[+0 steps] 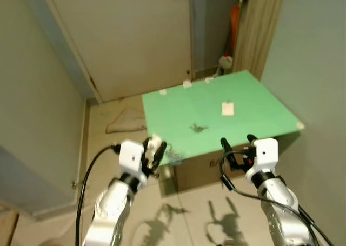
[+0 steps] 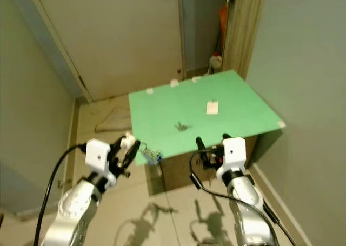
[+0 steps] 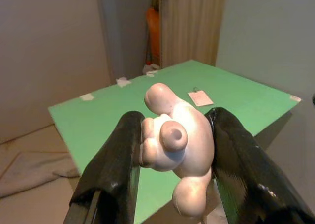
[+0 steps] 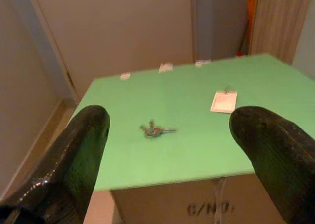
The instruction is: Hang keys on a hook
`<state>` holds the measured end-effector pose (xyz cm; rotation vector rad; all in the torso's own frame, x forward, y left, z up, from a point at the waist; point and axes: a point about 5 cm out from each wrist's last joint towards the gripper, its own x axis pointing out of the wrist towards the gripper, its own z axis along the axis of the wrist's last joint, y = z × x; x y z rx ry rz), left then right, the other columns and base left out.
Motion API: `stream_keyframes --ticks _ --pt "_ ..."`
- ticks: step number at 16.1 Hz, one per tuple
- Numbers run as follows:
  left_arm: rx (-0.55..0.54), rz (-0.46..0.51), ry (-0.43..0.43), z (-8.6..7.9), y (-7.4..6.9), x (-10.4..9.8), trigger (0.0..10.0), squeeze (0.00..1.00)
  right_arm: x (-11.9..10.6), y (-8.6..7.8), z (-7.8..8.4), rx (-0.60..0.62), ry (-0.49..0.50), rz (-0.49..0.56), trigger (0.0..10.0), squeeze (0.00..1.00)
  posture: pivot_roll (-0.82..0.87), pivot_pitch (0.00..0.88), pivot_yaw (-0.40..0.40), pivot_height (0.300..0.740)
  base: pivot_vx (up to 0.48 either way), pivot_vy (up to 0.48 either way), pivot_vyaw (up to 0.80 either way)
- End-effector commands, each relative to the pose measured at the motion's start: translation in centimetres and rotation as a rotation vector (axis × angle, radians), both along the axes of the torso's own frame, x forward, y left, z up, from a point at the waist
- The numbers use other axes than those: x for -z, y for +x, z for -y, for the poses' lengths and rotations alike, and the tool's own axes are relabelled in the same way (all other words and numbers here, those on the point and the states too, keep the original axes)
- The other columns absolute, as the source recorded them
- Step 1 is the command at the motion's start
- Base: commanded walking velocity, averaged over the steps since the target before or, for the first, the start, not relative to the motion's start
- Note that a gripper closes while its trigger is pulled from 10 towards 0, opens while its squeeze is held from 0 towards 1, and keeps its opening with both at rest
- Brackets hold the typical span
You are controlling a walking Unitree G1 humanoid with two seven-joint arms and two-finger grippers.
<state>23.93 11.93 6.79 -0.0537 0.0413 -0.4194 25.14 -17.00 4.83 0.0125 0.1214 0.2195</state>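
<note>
1. Right wrist view has the keys (image 4: pixel 154 130) lying on the green table (image 4: pixel 197 155), straight ahead between the right gripper's (image 4: pixel 170 160) spread fingers.
2. Their long axis seems crosswise, though they are small.
3. Left gripper (image 3: pixel 172 150) clamps a pale rounded toy figure.

You have a green board (image 1: pixel 254 102) serving as the tabletop, resting on a cardboard box (image 4: pixel 197 204). On it, near the middle, lies a small bunch of keys (image 1: pixel 198 128). Well apart from them, toward the far right, sits a small white card (image 1: pixel 227 109). Along the far edge you can see three small white scraps (image 4: pixel 165 67), spaced apart.
</note>
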Motion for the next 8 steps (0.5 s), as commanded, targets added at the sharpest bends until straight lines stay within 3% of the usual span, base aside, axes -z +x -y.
stream_keyframes --ticks 1,4,8 --pt "-0.029 -0.007 0.005 -0.86 -0.02 0.00 0.0 0.00 -0.52 0.23 -0.75 -0.020 0.007 0.027 10.0 0.00 -0.23 0.000 0.124 0.740 0.000 0.000 0.00" --pt "-0.025 -0.008 0.013 -0.80 0.09 -0.05 0.0 0.00 -0.42 0.18 -0.70 -0.014 -0.001 0.016 10.0 0.00 -0.23 0.000 0.126 0.740 0.000 0.000 0.00" --pt "-0.027 -0.017 -0.004 -0.73 0.41 0.09 0.0 0.00 -0.06 0.06 -0.74 -0.006 0.014 -0.013 10.0 0.00 -0.23 0.000 0.126 0.740 0.000 0.000 -0.66"
